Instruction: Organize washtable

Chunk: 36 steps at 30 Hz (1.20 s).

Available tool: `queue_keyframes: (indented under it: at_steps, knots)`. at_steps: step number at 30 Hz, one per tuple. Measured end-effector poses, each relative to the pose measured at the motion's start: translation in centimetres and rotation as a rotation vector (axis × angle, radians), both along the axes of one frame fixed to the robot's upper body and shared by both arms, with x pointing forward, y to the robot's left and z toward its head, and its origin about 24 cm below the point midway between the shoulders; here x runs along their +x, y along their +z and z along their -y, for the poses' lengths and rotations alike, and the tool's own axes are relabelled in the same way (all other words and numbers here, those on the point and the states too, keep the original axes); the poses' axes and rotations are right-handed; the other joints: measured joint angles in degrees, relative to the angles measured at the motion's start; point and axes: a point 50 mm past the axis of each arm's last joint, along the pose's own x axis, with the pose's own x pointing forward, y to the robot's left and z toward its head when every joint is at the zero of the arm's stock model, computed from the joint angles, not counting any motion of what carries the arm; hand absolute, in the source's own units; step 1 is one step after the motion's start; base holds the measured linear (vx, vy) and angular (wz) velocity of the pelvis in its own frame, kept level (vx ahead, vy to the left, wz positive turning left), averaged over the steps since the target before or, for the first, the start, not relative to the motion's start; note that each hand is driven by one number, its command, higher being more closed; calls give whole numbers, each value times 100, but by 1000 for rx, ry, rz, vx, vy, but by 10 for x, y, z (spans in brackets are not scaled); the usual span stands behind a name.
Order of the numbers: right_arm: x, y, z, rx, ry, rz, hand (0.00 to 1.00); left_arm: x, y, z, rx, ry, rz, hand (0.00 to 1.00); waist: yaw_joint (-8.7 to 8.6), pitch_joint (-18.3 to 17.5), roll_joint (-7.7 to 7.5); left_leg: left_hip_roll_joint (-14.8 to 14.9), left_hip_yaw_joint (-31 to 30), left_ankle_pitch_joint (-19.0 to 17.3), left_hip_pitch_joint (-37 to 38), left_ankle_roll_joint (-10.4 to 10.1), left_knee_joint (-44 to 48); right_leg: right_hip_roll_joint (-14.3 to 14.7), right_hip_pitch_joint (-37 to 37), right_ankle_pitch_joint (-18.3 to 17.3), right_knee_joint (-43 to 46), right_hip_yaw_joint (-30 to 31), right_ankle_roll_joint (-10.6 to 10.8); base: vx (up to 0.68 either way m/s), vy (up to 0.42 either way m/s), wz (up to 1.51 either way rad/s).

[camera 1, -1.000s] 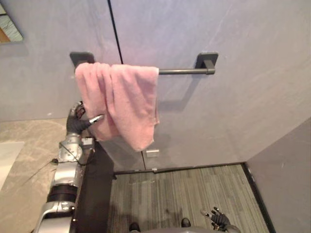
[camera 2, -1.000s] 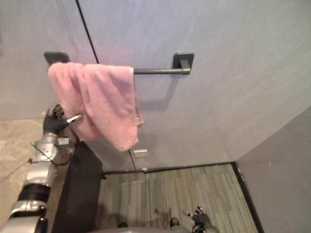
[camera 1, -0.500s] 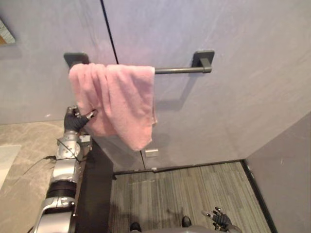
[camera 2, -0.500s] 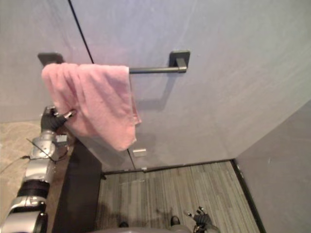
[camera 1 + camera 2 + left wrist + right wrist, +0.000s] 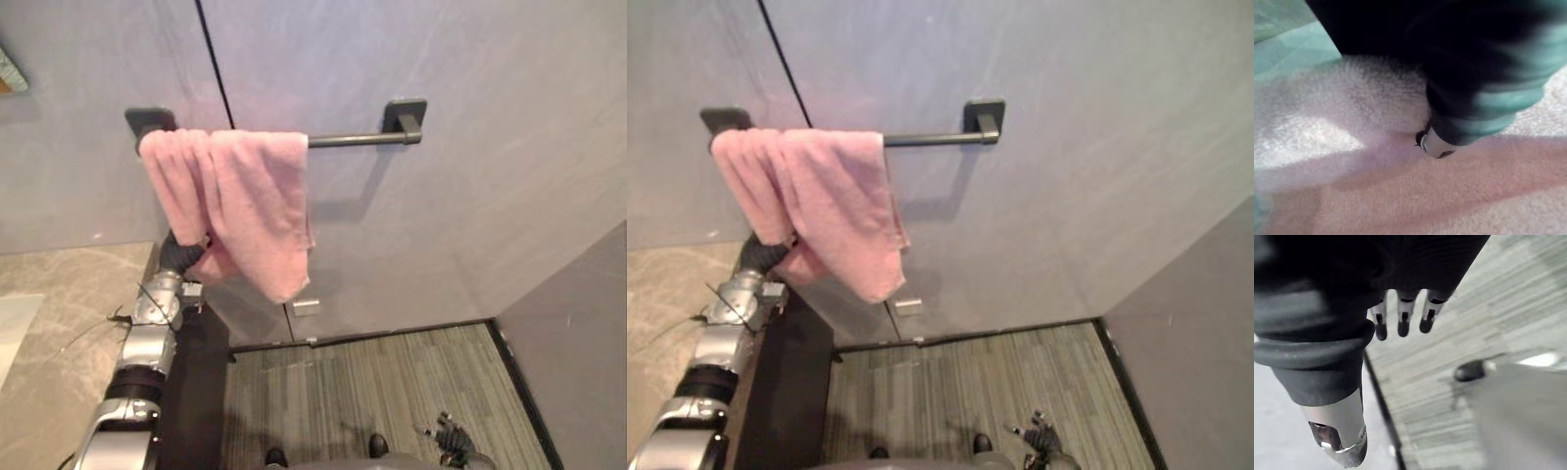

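A pink towel [image 5: 250, 196] hangs bunched over the left end of a dark towel bar [image 5: 353, 139] on the grey wall. My left hand [image 5: 179, 255] reaches up from the counter into the towel's lower left folds. Its fingers are buried in the cloth, which gathers around them. In the left wrist view the thumb [image 5: 1435, 144] presses into the pink towel [image 5: 1352, 186]. My right hand [image 5: 453, 452] hangs low at the bottom right over the floor, fingers [image 5: 1400, 318] straight and holding nothing.
A beige marble counter [image 5: 59, 323] lies at the left, with a dark cabinet side [image 5: 196, 382] below its edge. A small wall plate [image 5: 307, 307] sits under the towel. Striped grey flooring [image 5: 372, 392] spreads below, bounded by a grey wall [image 5: 578, 333] on the right.
My left hand has moved right and down into the towel's lower folds and its fingers have curled into the cloth. The view has shifted slightly. The right hand stays low.
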Motion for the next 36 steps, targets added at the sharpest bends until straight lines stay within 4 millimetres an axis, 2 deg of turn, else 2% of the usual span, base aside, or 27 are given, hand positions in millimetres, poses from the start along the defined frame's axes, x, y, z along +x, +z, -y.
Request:
queue_keyframes:
  at_steps: [1, 3, 4, 6, 7, 10, 12, 18, 22, 28, 30, 32, 36]
  knots:
    - [34, 27, 14, -99, 11, 148, 0, 0, 0, 0, 0, 1, 1, 100, 1, 1, 0, -4, 44, -2, -12, 3, 29, 4, -31, 28, -8, 62, 7, -12, -3, -15]
    - [65, 57, 22, -173, 25, 302, 0, 0, 1, 0, 0, 6, 4, 100, 5, 1, 2, -10, 77, -5, -21, 8, 32, 4, -78, 46, -4, 115, 18, -18, -2, -16]
    - [95, 91, 26, -229, 57, 468, 0, 0, 3, -1, -1, 13, 16, 100, 9, 2, -1, -12, 101, -1, -53, 11, 38, 4, -116, 100, -31, 156, 25, -23, -3, -14]
    - [114, 117, 26, -264, 98, 583, 0, 0, 6, -1, -1, 19, 29, 100, 15, 2, -3, -12, 105, 0, -70, 12, 39, 4, -109, 158, -104, 173, 27, -14, -7, -9]
    - [136, 150, 20, -294, 170, 729, 0, 0, 8, -3, -4, 32, 39, 100, 22, 2, -3, -11, 106, 2, -77, 14, 40, 9, -99, 174, -114, 202, 26, -4, -12, -8]
    - [152, 176, 11, -296, 242, 833, 0, -1, 9, -7, -9, 47, 47, 100, 26, 2, -3, -3, 105, 2, -79, 15, 40, 25, -109, 198, -115, 245, 26, -11, -17, -6]
    - [160, 199, -1, -304, 346, 923, 0, -1, 10, -8, -9, 48, 49, 100, 48, 5, -8, -3, 100, 1, -82, 15, 40, 25, -113, 203, -113, 250, 29, 0, 0, 0]
    - [169, 243, -33, -261, 510, 1130, 0, -2, 13, -12, -15, 65, 64, 100, 44, 31, -59, -4, 96, 1, -110, 15, 40, 26, -189, 217, -106, 271, 39, -13, -6, -1]
    - [174, 261, -52, -219, 602, 1200, 0, -2, 16, -13, -17, 69, 76, 100, 40, 32, -60, -4, 91, 4, -141, 18, 40, 30, -190, 224, -104, 274, 41, -6, -4, -1]
    - [192, 296, -109, -149, 823, 1312, 0, 2, 20, -10, -39, 61, 95, 100, 102, 32, -59, -1, 6, 14, -198, 31, 41, 29, -193, 226, -104, 210, 38, -6, -14, 6]
    - [196, 301, -118, -131, 854, 1323, 0, 4, 23, -10, -53, 59, 105, 100, 149, 32, -59, -1, -45, 21, -220, 39, 41, 26, -191, 226, -104, 162, 38, -12, -20, 13]
    - [209, 302, -131, -121, 879, 1294, 0, 8, 28, -6, -64, 49, 122, 100, 207, 33, -58, -3, -117, 41, -262, 54, 41, 18, -190, 226, -104, 115, 38, -12, -17, 16]
    - [222, 302, -144, -72, 858, 1261, 0, 11, 28, 0, -89, 33, 126, 100, 337, 36, -52, -10, -185, 56, -301, 60, 42, 5, -190, 226, -104, 72, 37, -12, -11, 10]
